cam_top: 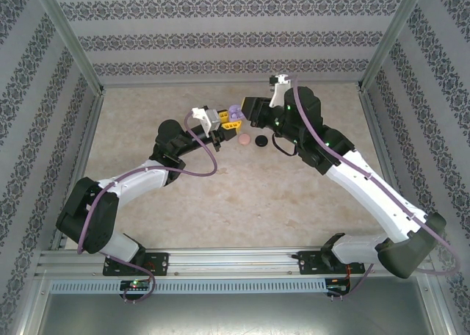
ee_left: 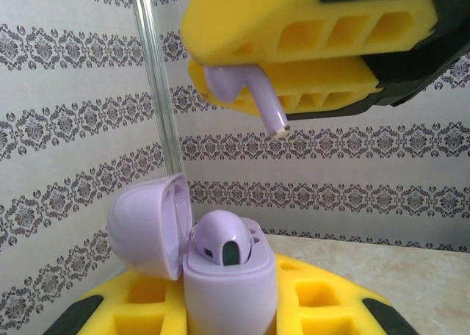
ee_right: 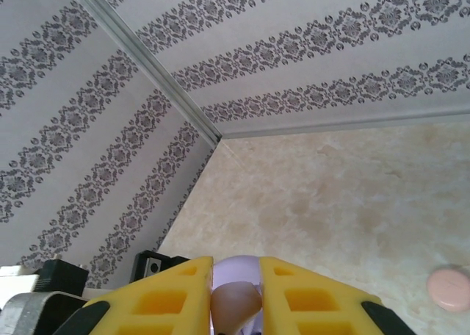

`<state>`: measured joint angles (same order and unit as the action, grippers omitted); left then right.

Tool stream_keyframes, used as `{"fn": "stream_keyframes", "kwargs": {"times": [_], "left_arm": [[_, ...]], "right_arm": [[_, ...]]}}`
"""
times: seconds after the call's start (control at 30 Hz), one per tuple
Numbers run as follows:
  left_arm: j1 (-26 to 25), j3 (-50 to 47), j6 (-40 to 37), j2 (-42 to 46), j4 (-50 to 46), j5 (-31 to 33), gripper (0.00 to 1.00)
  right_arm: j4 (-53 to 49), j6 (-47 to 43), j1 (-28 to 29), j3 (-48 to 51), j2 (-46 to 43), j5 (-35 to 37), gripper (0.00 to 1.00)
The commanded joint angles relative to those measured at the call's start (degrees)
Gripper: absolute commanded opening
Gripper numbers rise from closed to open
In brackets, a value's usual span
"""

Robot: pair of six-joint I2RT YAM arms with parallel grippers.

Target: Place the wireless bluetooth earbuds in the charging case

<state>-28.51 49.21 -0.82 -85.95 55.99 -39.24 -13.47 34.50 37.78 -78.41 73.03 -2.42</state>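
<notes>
My left gripper (ee_left: 228, 309) is shut on the purple charging case (ee_left: 229, 283), held upright with its lid (ee_left: 143, 228) swung open to the left. One purple earbud (ee_left: 220, 239) sits in the case. Directly above it, my right gripper (ee_left: 202, 56) is shut on a second purple earbud (ee_left: 253, 92), stem pointing down toward the case and apart from it. In the right wrist view that earbud (ee_right: 235, 305) is pinched between the yellow fingers (ee_right: 172, 298). From above, both grippers meet over the table's far middle, left gripper (cam_top: 222, 122) and right gripper (cam_top: 247, 109) around the case (cam_top: 235, 114).
A round pink case (cam_top: 243, 140) and a round black case (cam_top: 259, 140) lie on the beige table (cam_top: 220, 203) just in front of the grippers. The pink case (ee_right: 449, 289) also lies at the right wrist view's right edge. Patterned walls enclose the table.
</notes>
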Motion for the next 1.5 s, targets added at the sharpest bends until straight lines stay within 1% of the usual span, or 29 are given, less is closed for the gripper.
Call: {"fn": "stream_keyframes", "kwargs": {"times": [0.0, 0.57, 0.9, 1.1, 1.37, 1.47], "left_arm": [[-0.5, 2.2, 0.8, -0.5, 2.2, -1.5, 0.0], [-0.9, 2.5, 1.9, 0.3, 3.4, -1.9, 0.0], [-1.4, 2.4, 1.4, 0.7, 2.9, -1.9, 0.0], [-1.5, 2.6, 1.3, 1.0, 2.9, -1.5, 0.0], [-1.5, 2.8, 0.7, 1.4, 2.4, 0.0, 0.0], [-1.6, 2.7, 0.7, 1.4, 2.1, 0.0, 0.0]], "right_arm": [[3.8, 0.8, 0.8, 1.1, 0.9, 1.2, 0.21], [5.1, 0.2, 1.1, 4.1, 2.0, 3.0, 0.19], [5.5, 0.0, 1.4, 3.4, 3.1, 2.8, 0.18], [4.4, -2.5, 2.7, 4.4, 2.9, 5.4, 0.17], [3.0, -6.0, 6.2, 7.2, 1.4, 10.1, 0.17], [2.8, -5.9, 6.7, 7.4, 1.5, 10.3, 0.18]]}}
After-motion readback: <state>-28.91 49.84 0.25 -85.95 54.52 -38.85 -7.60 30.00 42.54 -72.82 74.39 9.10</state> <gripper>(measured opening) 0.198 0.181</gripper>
